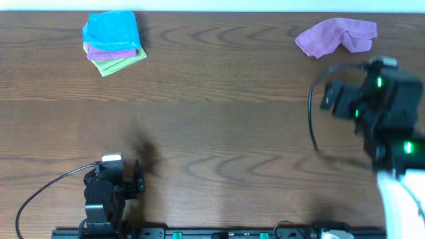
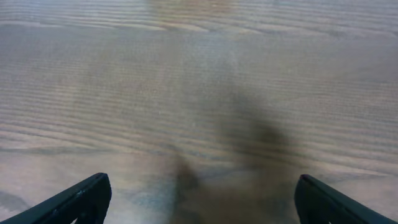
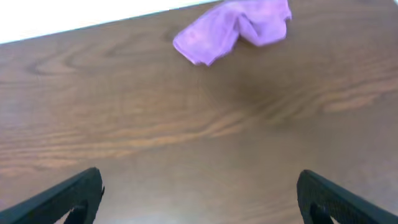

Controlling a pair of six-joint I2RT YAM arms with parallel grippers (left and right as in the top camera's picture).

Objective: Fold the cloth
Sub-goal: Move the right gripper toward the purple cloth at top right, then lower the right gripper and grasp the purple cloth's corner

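The lilac-purple cloth (image 1: 335, 36) lies crumpled on the wooden table at the far right, near the back edge. It also shows in the right wrist view (image 3: 233, 28), ahead of the fingers and well apart from them. My right gripper (image 1: 330, 97) hovers open and empty, a short way in front of the cloth; its fingers (image 3: 199, 196) are spread wide over bare wood. My left gripper (image 1: 138, 178) rests open and empty at the front left; its fingers (image 2: 202, 199) frame bare wood only.
A stack of folded cloths (image 1: 113, 43), bright blue over purple over green, lies at the back left. The table's far edge (image 3: 93, 18) runs just behind the cloth. A black cable (image 1: 312, 119) loops beside the right arm.
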